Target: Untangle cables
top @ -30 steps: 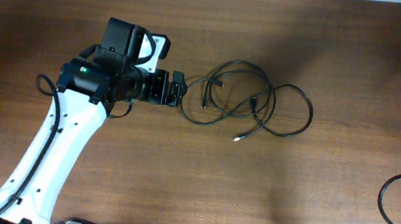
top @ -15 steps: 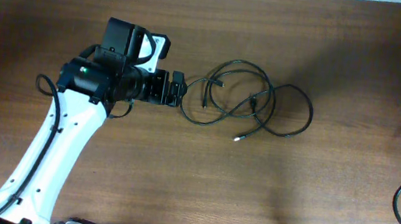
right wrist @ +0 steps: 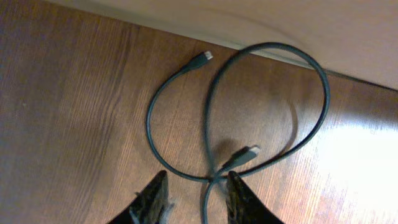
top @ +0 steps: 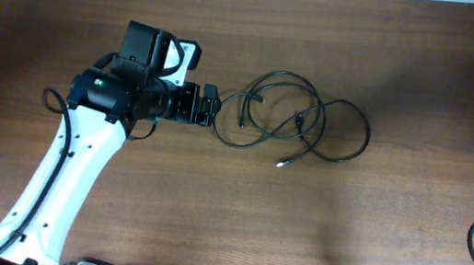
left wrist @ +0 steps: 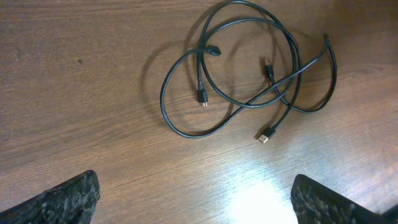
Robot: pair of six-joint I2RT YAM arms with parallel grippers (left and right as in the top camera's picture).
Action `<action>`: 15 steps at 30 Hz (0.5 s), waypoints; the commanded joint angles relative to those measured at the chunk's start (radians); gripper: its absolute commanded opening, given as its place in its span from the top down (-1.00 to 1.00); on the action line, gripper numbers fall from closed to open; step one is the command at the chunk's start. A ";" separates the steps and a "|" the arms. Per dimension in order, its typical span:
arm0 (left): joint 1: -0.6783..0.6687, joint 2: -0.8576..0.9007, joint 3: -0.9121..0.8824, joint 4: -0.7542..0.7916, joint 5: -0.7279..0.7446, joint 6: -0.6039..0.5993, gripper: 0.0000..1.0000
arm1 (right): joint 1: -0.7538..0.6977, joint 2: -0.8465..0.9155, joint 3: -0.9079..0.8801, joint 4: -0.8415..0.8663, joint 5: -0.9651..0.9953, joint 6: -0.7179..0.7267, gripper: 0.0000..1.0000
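While the left gripper (top: 211, 107) stands wide open and empty just beside the tangled cables (left wrist: 249, 104) on the table (top: 206, 221), the right gripper (right wrist: 197, 177) is partly open near the table edge, and one separate cable (right wrist: 149, 127) passes between its fingers.

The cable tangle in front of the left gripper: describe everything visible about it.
The cables are thin, black, rubbery-looking cords. They lie flat on the wooden table in loose, overlapping loops that cross several times. At least four ends show: three small dark plugs inside the loops and one metal-tipped plug lying just outside them. The open left gripper is beside the tangle with its fingers clear of it, and nothing grips the cords.
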 commanded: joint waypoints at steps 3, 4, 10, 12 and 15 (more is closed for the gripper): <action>0.000 0.007 0.020 0.002 0.011 -0.002 -0.98 | 0.048 -0.003 -0.013 0.016 -0.023 0.005 0.05; 0.000 0.007 0.020 0.002 0.011 -0.002 -0.98 | 0.060 -0.003 -0.013 0.016 -0.026 0.005 -0.03; 0.000 0.007 0.020 0.002 0.011 -0.002 -0.98 | 0.125 -0.003 -0.013 0.005 -0.133 -0.097 -0.35; 0.000 0.007 0.020 0.002 0.011 -0.002 -0.97 | 0.155 -0.003 -0.013 -0.005 -0.154 -0.104 -0.40; 0.000 0.007 0.020 0.002 0.011 -0.002 -0.97 | 0.223 -0.003 -0.013 -0.023 -0.178 -0.104 -0.54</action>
